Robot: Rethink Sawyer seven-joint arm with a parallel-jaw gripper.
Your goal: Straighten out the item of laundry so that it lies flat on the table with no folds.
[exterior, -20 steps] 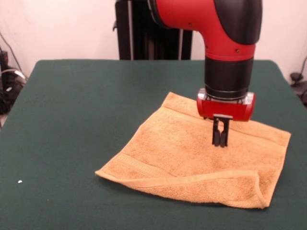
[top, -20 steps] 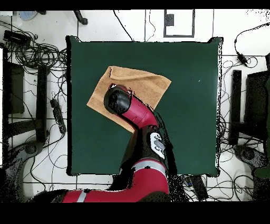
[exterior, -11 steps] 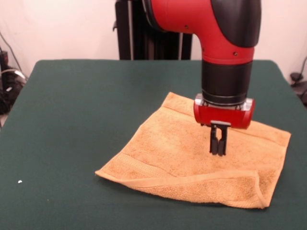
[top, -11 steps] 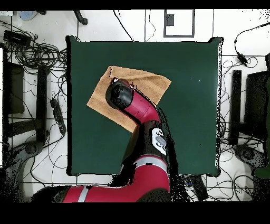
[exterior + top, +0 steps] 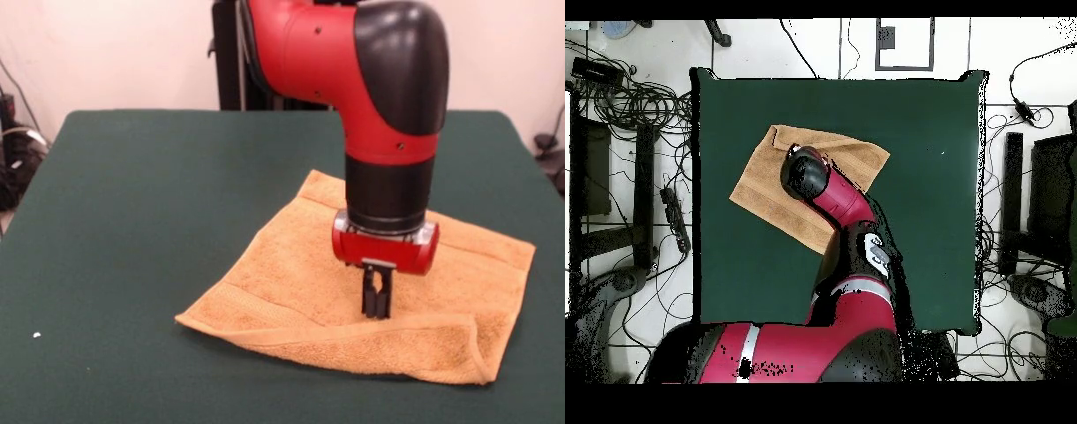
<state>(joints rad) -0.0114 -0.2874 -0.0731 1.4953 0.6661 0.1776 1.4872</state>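
Pincer (image 5: 377,305) we see clenched, its tips close together above the folded towel (image 5: 291,283). Towel lies on the green tabletop (image 5: 132,221).

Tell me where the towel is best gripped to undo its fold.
Probably the doubled-over hem of the towel at its near edge in the front view, from above: that flap lies folded back onto the cloth, so pinching its free edge lets it be peeled outward.

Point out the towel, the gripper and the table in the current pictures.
towel (image 5: 291,274): front view, flat middle of the cloth, left of the gripper.
gripper (image 5: 377,303): front view, between its fingertips, just above the towel.
table (image 5: 150,194): front view, bare green top left of the towel.
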